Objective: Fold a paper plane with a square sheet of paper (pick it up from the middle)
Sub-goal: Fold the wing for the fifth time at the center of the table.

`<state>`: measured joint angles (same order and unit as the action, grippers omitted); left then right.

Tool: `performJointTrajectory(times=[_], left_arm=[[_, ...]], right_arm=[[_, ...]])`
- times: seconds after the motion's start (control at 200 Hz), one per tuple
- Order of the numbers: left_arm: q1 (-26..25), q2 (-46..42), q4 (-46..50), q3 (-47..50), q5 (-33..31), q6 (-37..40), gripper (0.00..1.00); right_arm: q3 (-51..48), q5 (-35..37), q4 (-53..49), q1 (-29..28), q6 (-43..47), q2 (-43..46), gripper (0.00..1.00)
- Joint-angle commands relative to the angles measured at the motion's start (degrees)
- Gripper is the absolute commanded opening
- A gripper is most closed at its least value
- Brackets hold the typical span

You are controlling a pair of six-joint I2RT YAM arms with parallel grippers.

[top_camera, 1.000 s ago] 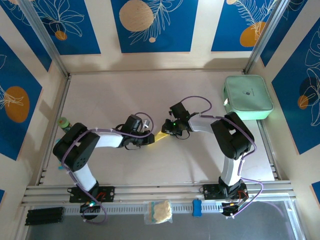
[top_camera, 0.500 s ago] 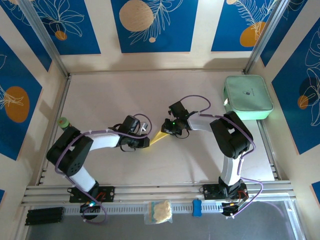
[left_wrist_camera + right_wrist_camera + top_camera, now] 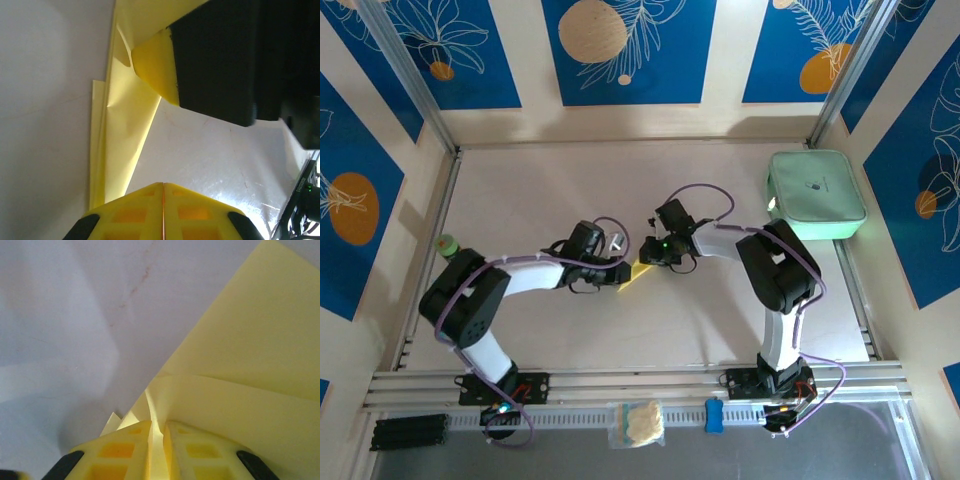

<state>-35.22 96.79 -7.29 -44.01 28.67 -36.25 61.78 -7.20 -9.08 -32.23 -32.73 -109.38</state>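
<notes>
Top external: both arms bend inward, right fingers (image 3: 125, 445) pinching the folded yellow sheet (image 3: 632, 272), left fingers (image 3: 130, 215) pressed shut.

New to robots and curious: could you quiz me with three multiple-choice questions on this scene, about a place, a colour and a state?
1. Where is the mint-green case?
A) the table's far right corner
B) its near left corner
C) its middle
2. What colour is the paper?
A) white
B) blue
C) yellow
3. What is the right hand doing?
A) hanging wide open
B) pinching the paper
C) gripping the case
Answers: 1 A, it lies there in the overhead view; 2 C, plainly yellow; 3 B, paper runs between its closed fingers.
</notes>
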Motion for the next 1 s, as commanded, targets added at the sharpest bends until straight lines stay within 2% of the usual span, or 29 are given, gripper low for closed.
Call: performJointTrajectory(times=[0.0,0.375,0.785,0.99], left_arm=[[-0.70,2.66,-4.21,-1.56,3.40,-2.32,0.09],[-0.07,5.87,2.39,-1.26,0.79,3.80,0.09],[2.74,4.89,-4.50,8.52,3.53,1.03,0.08],[3.75,-1.42,-3.62,14.28,4.70,-0.25,0.09]], right_arm=[[0.00,0.19,-4.53,0.14,2.67,-3.37,0.18],[-0.51,0.05,-5.41,0.67,2.78,-4.43,0.18],[-0.22,0.38,-7.39,1.37,3.53,-4.83,0.18],[0.27,0.34,-8.41,1.43,4.33,-4.94,0.18]])
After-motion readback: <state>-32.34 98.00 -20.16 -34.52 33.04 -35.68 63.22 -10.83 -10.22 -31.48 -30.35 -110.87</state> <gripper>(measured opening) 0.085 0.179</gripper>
